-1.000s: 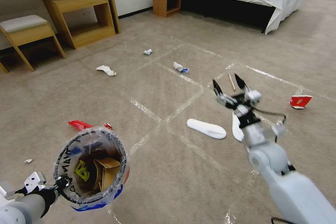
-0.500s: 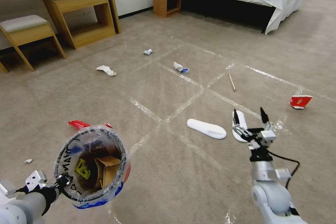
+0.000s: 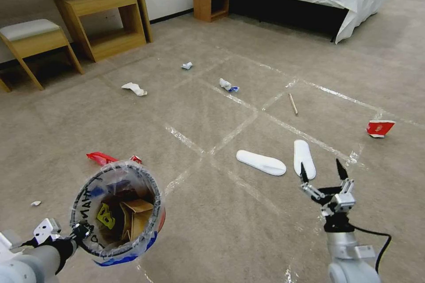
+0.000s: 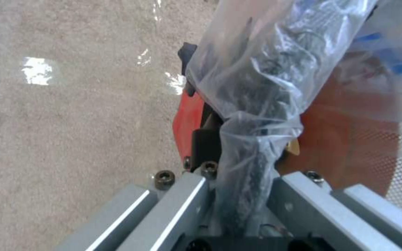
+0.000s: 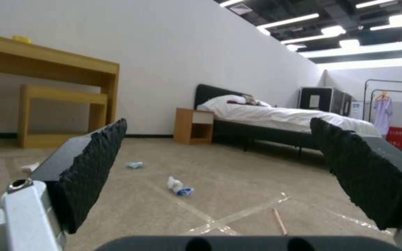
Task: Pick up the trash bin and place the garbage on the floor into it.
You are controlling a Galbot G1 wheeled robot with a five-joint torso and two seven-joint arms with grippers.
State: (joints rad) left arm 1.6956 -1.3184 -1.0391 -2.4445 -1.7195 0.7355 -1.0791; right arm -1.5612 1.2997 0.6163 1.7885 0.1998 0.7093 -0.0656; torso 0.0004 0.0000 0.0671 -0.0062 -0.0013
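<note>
Left gripper (image 3: 79,231) is clamped on the near rim of the trash bin (image 3: 117,212), holding it off the floor (image 3: 212,225) at lower left in the head view. In the left wrist view the fingers (image 4: 206,139) pinch the red wall and the crinkly bag (image 4: 261,87) together, one finger outside, the rest hidden under plastic. Inside the bin: a brown cardboard box (image 3: 135,216) and a yellow piece of litter.

Right gripper (image 3: 322,171) hangs above the carpet at lower right, jaws spread wide, nothing between them. Its left black fingertip shows over the near end of the right white slipper (image 3: 304,152), the other to the right of it; not touching, as far as the head view shows. The second slipper (image 3: 260,162) lies to its left, well clear of the fingers. Right wrist view: ribbed pads (image 5: 94,167) wide apart, open floor between them, with a crumpled white-and-blue paper (image 5: 178,185) and the wooden stick (image 5: 279,221) farther out.

Other litter on the floor: red wrapper (image 3: 101,158) just behind the bin, red carton (image 3: 380,128) far right, stick (image 3: 293,103) beyond the slippers, white tissue (image 3: 134,89) and a small paper (image 3: 187,65) toward the wooden bench (image 3: 104,22), a tiny white scrap (image 3: 35,203) at left. Tape lines (image 3: 186,139) cross the carpet in a grid.
</note>
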